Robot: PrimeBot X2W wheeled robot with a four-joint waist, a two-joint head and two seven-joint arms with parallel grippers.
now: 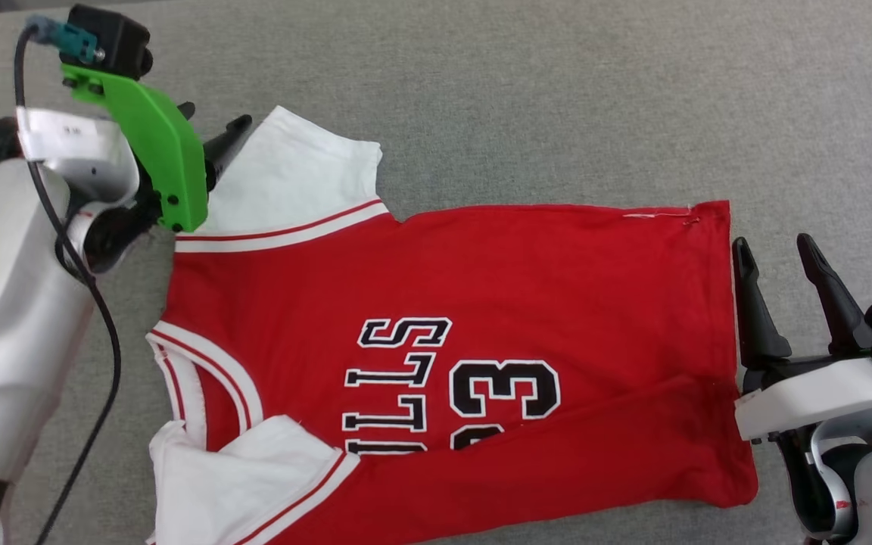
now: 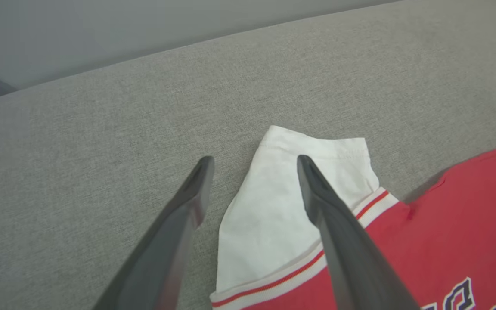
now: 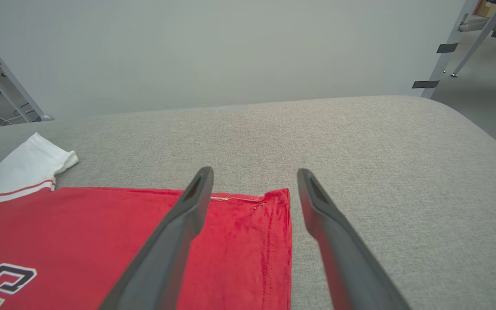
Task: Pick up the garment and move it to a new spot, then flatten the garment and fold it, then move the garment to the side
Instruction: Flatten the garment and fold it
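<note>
Grey surface (image 1: pixel 557 91) | garment (image 1: pixel 481 288) flat, near edge seemingly folded | left gripper (image 2: pixel 254 161), right gripper (image 1: pixel 774 250): both agape

garment (image 1: pixel 527 288) lies on the table (image 1: pixel 557 91) between left hand (image 1: pixel 215 117) and right hand (image 1: pixel 773 244).
</note>
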